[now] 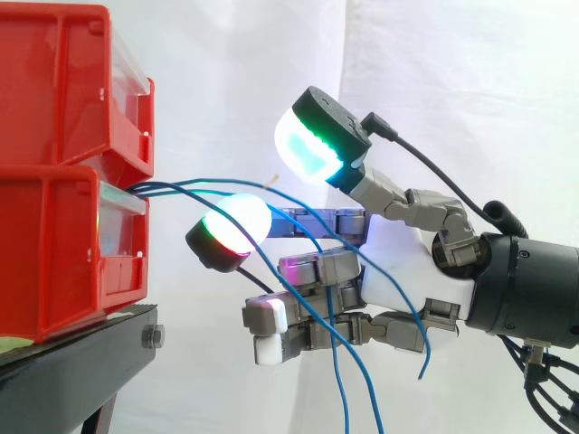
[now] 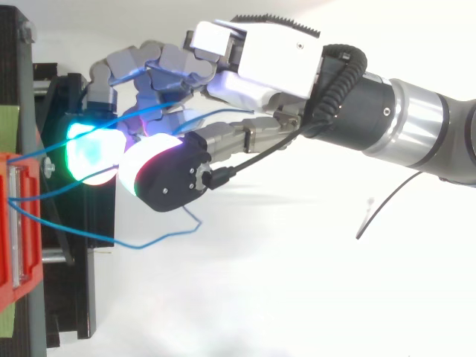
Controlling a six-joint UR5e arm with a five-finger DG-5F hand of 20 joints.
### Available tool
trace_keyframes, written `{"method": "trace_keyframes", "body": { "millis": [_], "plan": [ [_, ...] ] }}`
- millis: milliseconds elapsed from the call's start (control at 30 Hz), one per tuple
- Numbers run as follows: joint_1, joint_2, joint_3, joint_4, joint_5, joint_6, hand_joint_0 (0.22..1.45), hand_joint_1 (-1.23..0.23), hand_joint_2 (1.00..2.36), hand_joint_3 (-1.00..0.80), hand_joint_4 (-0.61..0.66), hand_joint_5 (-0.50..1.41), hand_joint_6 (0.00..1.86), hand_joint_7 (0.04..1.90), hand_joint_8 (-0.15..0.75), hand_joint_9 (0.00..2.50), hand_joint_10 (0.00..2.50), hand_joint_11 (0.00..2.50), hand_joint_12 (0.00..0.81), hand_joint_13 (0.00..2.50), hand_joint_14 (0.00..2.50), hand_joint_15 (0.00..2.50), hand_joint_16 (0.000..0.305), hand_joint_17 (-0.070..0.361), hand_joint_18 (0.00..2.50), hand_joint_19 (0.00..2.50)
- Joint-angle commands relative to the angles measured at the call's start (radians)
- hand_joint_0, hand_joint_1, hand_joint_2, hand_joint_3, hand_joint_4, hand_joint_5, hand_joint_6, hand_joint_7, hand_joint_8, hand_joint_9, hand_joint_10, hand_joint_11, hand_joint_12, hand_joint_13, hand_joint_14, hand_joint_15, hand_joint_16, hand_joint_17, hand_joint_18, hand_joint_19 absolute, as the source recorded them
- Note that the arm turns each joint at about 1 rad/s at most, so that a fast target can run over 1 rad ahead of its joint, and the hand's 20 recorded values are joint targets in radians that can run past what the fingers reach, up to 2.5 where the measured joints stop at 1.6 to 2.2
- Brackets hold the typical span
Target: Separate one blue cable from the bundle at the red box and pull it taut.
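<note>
Side view: the blue cables [image 1: 163, 187] exit the front edge of the lower red bin [image 1: 54, 244] and drape slack across the hand [image 1: 407, 271], which stands just clear of the bins. Whether it grips a cable cannot be determined.

Top view: one cable loops sideways into open room beside the hand.

A black stand [image 1: 86, 351] carries the lower red bin [image 1: 54, 258], with the upper red bin [image 1: 59, 86] stacked on top.

The arm [image 2: 416, 126] is lying horizontal from the right side, holding the hand [image 1: 412, 262] level with its wrist.
</note>
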Motion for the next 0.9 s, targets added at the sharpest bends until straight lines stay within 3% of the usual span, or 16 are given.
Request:
{"method": "trace_keyframes", "body": {
  "millis": [0, 133, 233, 267, 300, 433, 500, 567, 667, 800, 833, 867],
  "plan": [
    [0.000, 0.001, 0.000, -0.004, 0.000, 0.001, 0.41, -0.63, 1.00, -0.50, 0.13, -0.25, 0.76, 1.00, 0.365, 0.15, 2.10, 1.58, 0.435, 0.82, 0.02, 1.49, 0.072, 0.162, 0.61, 0.91],
    [0.000, 0.000, 0.000, -0.005, 0.000, 0.001, 0.41, -0.69, 1.00, -0.50, 0.13, -0.25, 0.74, 1.01, 0.371, 0.00, 2.11, 1.53, 0.426, 0.75, 0.01, 1.55, 0.070, 0.157, 0.61, 1.04],
    [0.000, 0.000, 0.000, -0.007, 0.000, -0.001, 0.42, -0.74, 1.00, -0.50, 0.13, -0.25, 0.70, 1.04, 0.370, 0.04, 1.58, 1.49, 0.419, 0.72, 0.01, 1.52, 0.067, 0.150, 0.64, 1.08],
    [0.000, 0.000, 0.000, -0.009, 0.000, -0.004, 0.43, -0.75, 1.00, -0.50, 0.13, -0.24, 0.70, 1.05, 0.366, 0.08, 1.25, 1.57, 0.424, 0.68, 0.02, 1.45, 0.066, 0.148, 0.63, 1.06],
    [0.000, 0.001, 0.000, -0.009, 0.000, -0.006, 0.43, -0.75, 1.00, -0.50, 0.13, -0.24, 0.69, 1.06, 0.364, 0.10, 1.13, 1.54, 0.430, 0.63, 0.02, 1.27, 0.065, 0.147, 0.62, 1.03],
    [0.000, 0.001, 0.000, -0.009, 0.000, -0.009, 0.43, -0.73, 1.00, -0.50, 0.12, -0.24, 0.70, 1.07, 0.361, 0.15, 0.92, 1.59, 0.437, 0.57, 0.03, 1.05, 0.064, 0.144, 0.56, 0.94],
    [0.000, 0.000, 0.000, -0.004, 0.000, -0.009, 0.44, -0.69, 1.00, -0.50, 0.12, -0.24, 0.71, 1.06, 0.361, 0.19, 0.58, 1.69, 0.434, 0.50, 0.03, 0.84, 0.061, 0.137, 0.52, 0.86],
    [0.000, 0.000, 0.000, -0.004, 0.000, -0.009, 0.44, -0.68, 1.00, -0.50, 0.13, -0.24, 0.72, 1.05, 0.360, 0.19, 0.56, 1.70, 0.431, 0.50, 0.02, 0.83, 0.060, 0.135, 0.51, 0.85],
    [0.000, 0.000, 0.000, -0.005, 0.000, -0.009, 0.45, -0.66, 1.00, -0.50, 0.13, -0.24, 0.75, 1.02, 0.363, 0.17, 0.87, 1.64, 0.437, 0.57, 0.03, 0.91, 0.057, 0.129, 0.53, 0.86],
    [0.000, 0.000, 0.000, -0.004, 0.000, -0.009, 0.46, -0.65, 1.00, -0.50, 0.13, -0.24, 0.76, 1.00, 0.365, 0.16, 0.95, 1.62, 0.426, 0.61, 0.02, 0.95, 0.052, 0.118, 0.56, 0.85],
    [0.000, 0.000, 0.000, -0.004, -0.002, -0.009, 0.47, -0.64, 1.00, -0.50, 0.14, -0.24, 0.77, 0.99, 0.363, 0.15, 1.02, 1.61, 0.423, 0.64, 0.03, 0.98, 0.050, 0.112, 0.58, 0.86],
    [0.000, 0.000, 0.000, -0.002, -0.002, -0.009, 0.47, -0.64, 1.00, -0.50, 0.14, -0.24, 0.77, 0.98, 0.367, 0.12, 1.23, 1.55, 0.419, 0.69, 0.02, 1.04, 0.049, 0.110, 0.62, 0.87]
  ]
}}
